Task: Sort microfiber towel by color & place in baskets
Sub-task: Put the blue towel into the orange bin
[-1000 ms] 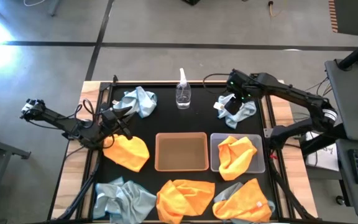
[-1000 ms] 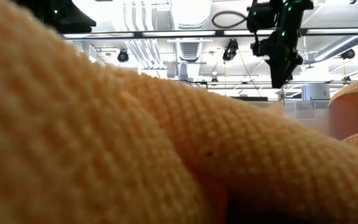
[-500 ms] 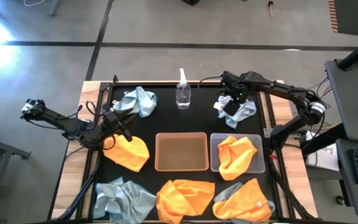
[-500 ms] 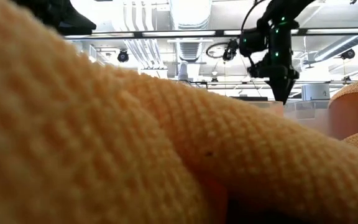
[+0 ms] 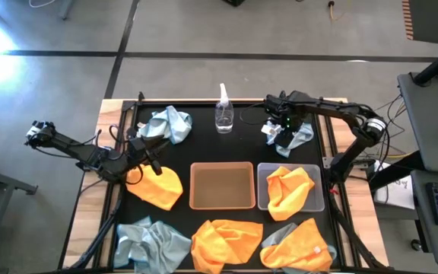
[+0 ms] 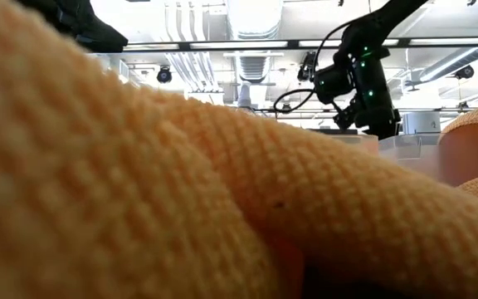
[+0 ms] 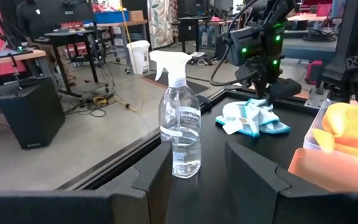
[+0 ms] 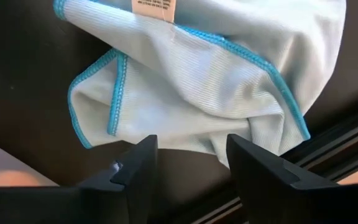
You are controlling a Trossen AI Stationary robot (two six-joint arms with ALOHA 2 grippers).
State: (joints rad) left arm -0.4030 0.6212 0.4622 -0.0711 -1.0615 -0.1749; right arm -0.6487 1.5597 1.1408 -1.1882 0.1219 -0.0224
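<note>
My right gripper (image 5: 283, 132) (image 8: 191, 163) hangs open, fingers pointing down, just over a crumpled pale blue-grey towel (image 5: 293, 137) (image 8: 210, 81) at the far right of the table. I see no touch between them. My left gripper (image 5: 152, 154) (image 7: 197, 180) is open and low at the left, beside the far edge of an orange towel (image 5: 158, 186). The tan basket (image 5: 221, 204) shows a bare floor. The translucent grey basket (image 5: 316, 199) holds an orange towel (image 5: 287, 190). Another pale towel (image 5: 167, 123) lies at the far left.
A clear spray bottle (image 5: 223, 114) (image 7: 180, 134) stands at the far middle. Along the near edge lie a pale towel (image 5: 149, 242), an orange towel (image 5: 226, 242) and an orange one over a pale one (image 5: 299, 245). An orange towel (image 6: 181, 208) blocks most of the low view.
My right gripper has come down toward the pale towel at the far right and shifted slightly toward the table's left, its arm folding in. The towels have not moved.
</note>
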